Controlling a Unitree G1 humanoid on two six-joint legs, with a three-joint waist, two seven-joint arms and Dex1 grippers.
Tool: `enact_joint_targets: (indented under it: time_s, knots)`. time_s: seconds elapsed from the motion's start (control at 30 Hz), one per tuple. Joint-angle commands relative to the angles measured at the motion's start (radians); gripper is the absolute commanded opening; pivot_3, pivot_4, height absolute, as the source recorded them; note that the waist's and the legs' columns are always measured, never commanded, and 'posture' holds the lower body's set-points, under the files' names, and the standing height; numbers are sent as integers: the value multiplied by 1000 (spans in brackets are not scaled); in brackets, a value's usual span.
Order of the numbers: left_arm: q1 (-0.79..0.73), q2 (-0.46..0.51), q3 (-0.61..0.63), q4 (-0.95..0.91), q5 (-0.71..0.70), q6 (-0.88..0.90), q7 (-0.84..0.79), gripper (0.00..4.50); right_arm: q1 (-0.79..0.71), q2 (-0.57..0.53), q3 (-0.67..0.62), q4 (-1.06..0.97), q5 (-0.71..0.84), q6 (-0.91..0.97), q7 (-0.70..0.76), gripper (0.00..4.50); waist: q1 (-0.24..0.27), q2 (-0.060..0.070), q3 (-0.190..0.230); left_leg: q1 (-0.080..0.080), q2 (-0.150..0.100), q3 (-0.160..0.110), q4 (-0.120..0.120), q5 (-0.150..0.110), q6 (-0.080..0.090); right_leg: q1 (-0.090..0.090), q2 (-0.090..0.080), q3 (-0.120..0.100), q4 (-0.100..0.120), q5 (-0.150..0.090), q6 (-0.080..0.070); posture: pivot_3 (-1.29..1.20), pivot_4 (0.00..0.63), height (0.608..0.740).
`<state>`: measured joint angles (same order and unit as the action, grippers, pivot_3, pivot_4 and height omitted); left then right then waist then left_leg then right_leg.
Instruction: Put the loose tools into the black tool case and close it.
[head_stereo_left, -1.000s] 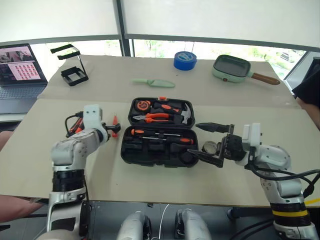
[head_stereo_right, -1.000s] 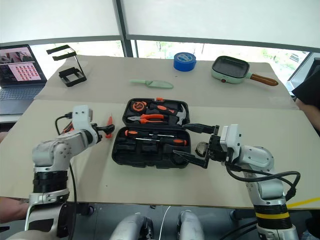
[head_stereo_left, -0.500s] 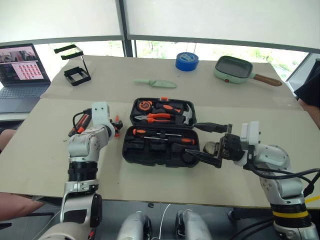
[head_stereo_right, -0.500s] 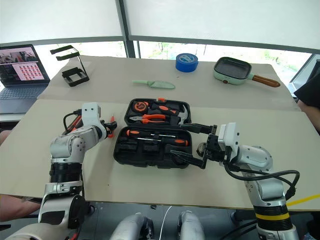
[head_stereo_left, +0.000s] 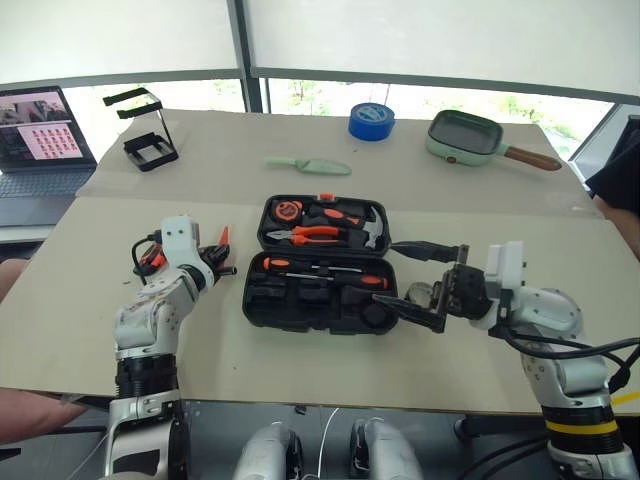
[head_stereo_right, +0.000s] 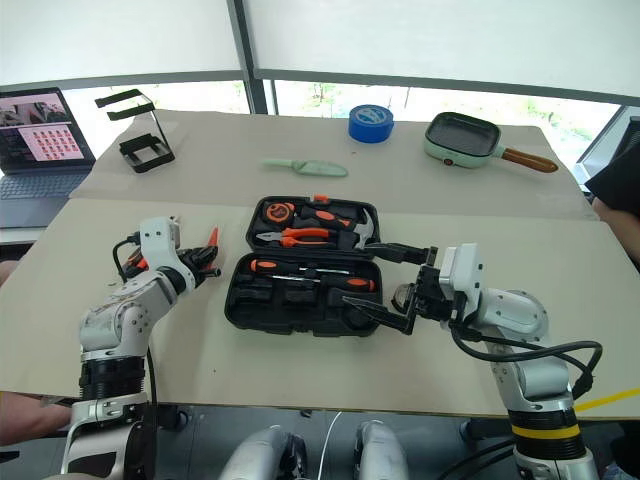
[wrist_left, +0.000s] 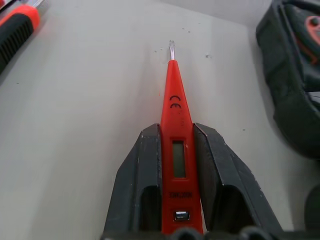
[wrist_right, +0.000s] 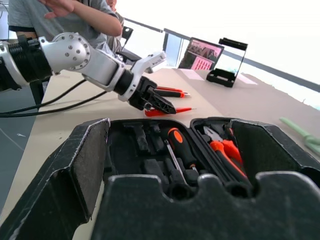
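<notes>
Clearly, the slim orange voltage tester is clamped between the two black fingers of the left gripper (wrist_left: 176, 175); its metal tip is seen past the fingertips, while its rear end is cut off at the frame's edge in the left wrist view. In the left eye view the left gripper (head_stereo_left: 212, 262) is seen just left of the black tool case (head_stereo_left: 318, 262), which lies open on the beige table (head_stereo_left: 300, 370) with a hammer (head_stereo_left: 368, 230), pliers (head_stereo_left: 305, 236) and a black-and-orange-handled screwdriver (head_stereo_left: 300, 266) seated in its moulded slots. More orange-and-black tools (head_stereo_left: 152, 256) lie behind the left wrist; they are largely hidden by it and cannot be told apart. The right gripper (head_stereo_left: 418, 283) is held with its fingers spread wide at the case's right end, gripping nothing. A small round object (head_stereo_left: 420, 294) between those fingers is too obscured to identify. Farther back are the pale green knife (head_stereo_left: 308, 165), the blue tape roll (head_stereo_left: 371, 120), a black wire stand (head_stereo_left: 145, 130), a laptop (head_stereo_left: 40, 140) and a pale green pan (head_stereo_left: 470, 138).
</notes>
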<state>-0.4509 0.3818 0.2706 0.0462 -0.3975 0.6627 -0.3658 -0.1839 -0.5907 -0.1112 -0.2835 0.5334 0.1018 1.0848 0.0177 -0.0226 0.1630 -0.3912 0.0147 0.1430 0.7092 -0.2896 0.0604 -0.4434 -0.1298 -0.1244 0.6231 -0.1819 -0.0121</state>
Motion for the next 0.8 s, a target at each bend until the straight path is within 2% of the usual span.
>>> enact_joint_targets:
  time_s: [0.03, 0.13, 0.3, 0.43, 0.5, 0.6, 0.67, 0.8]
  knots:
    - [1, 138, -58, -104, -83, -84, -339, 472, 40, -54, -85, -35, 29, -11, 16, 4500, 2, 0, 0, 0, 0, 0, 0, 0, 0, -1, 0, 0, -1, 0, 0, 0, 150, 740]
    - [-31, 279, -185, -124, -103, -82, -615, 472, 69, -91, -127, -42, 44, -3, 20, 4500, 1, 1, 0, -1, 0, 1, 0, 0, 0, -1, 1, -1, -3, 0, 0, 0, 150, 740]
    - [-188, 352, -438, -18, 77, -325, -894, 472, 93, -136, -102, -58, 34, 14, 48, 4500, 9, 2, 1, -2, 0, 1, 0, -1, 1, 1, 5, -2, -7, -4, 9, 0, 150, 740]
    - [-276, 315, -557, 125, 183, -414, -957, 472, 89, -126, -73, -76, 25, 26, 21, 4500, 6, 3, 1, -1, 0, 0, 0, -1, 6, 2, 7, 0, -9, -4, 9, 0, 150, 740]
    - [-291, 308, -580, 164, 220, -459, -969, 472, 95, -123, -67, -84, 22, 23, 13, 4500, -1, 3, 1, -2, 0, 1, 0, 2, 13, 1, 8, 0, -9, -4, 9, 0, 150, 740]
    - [-303, 298, -607, 211, 273, -517, -976, 472, 106, -118, -63, -95, 22, 21, -2, 4500, -4, 3, 1, -5, 1, 0, 0, 2, 14, -1, 8, 0, -9, -4, 9, 0, 150, 740]
    - [-314, 292, -624, 240, 318, -552, -961, 472, 112, -115, -61, -100, 24, 22, -10, 4500, -3, 3, 1, -9, 0, 0, 2, 2, 14, -5, 9, 0, -9, 0, 3, 0, 150, 740]
    - [-311, 293, -631, 242, 349, -576, -973, 472, 119, -111, -54, -106, 21, 20, -18, 4500, -2, 3, 1, -12, 0, 1, 5, 2, 17, -7, 9, -2, -9, 1, 5, 0, 150, 740]
